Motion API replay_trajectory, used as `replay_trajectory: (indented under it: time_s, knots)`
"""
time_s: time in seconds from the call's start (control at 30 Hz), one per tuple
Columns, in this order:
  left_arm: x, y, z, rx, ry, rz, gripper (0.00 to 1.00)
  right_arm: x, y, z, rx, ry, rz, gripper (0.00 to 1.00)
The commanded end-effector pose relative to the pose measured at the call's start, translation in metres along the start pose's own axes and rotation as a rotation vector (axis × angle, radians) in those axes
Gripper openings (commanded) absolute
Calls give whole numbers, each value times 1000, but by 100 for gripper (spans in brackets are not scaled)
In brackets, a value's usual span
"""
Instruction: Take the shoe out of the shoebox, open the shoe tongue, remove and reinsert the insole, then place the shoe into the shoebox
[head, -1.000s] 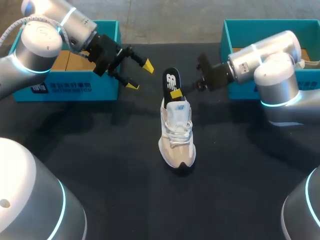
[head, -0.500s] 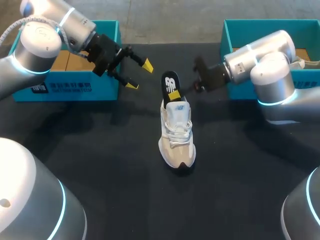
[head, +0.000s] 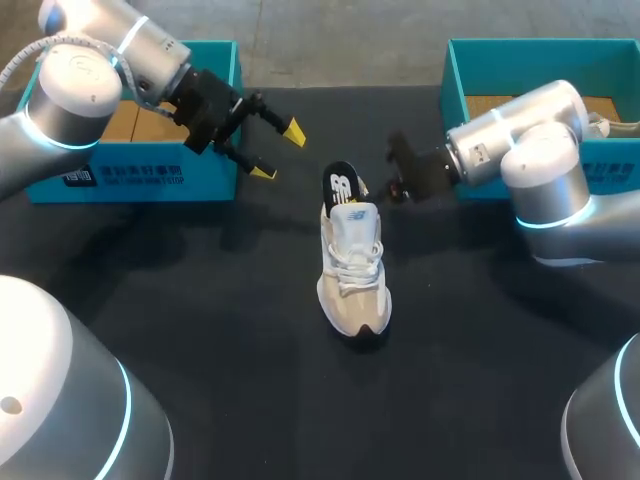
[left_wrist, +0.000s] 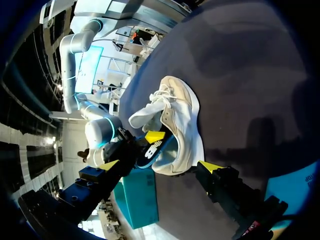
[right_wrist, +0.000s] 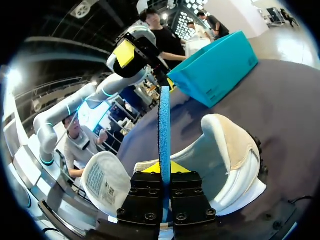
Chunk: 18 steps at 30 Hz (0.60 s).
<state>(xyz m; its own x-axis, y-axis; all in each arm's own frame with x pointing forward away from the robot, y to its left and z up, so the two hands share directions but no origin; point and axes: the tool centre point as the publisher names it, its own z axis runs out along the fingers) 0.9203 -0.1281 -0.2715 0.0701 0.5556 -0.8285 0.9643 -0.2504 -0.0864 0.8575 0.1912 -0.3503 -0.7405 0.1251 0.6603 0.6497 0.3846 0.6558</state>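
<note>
The shoe (head: 352, 268) is standing on the black table (head: 200, 330), about in the middle. Its toe is pointing toward the near side and its heel is pointing toward the far edge. It is white and tan with white laces, and it is sitting outside both boxes.

The dark insole (head: 342, 184) is sticking up out of the heel end of the shoe, with its lower part down inside. The right gripper (right_wrist: 164, 168) is coming in from the right side and is pinching the insole. In the right wrist view the insole is showing edge-on (it looks like a thin blue strip), and the two fingers are pressing on it, one from each side. The shoe's tongue (right_wrist: 106, 181) is standing up in front of the insole, so the mouth of the shoe is gaping wide.

The left gripper (head: 278, 151) is hanging over the table to the left of the shoe and is not touching it. Its two yellow-tipped fingers are standing wide apart with nothing between them. It is hanging near the corner of the left shoebox (head: 210, 185), which is blue-green. The right shoebox (head: 455, 100) is the same color and is sitting at the far right, just behind the right arm.
</note>
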Motion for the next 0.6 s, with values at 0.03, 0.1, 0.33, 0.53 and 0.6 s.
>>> replay_trajectory:
  time_s: [0.03,0.1,0.33,0.53,0.6]
  knots:
    - [0,-1,0,-3,2,1,100,2,5,-1,-4,-9,-8,24]
    - [0,-1,0,-3,2,1,100,2,10,-5,-8,-18,-21,36]
    - [0,-1,0,-3,2,1,100,-4,26,-12,-1,-38,-48,40]
    - [0,-1,0,-3,2,1,100,-11,35,-10,12,-37,-63,27]
    - [0,-1,0,-3,2,1,100,-12,36,-8,18,-32,-67,13]
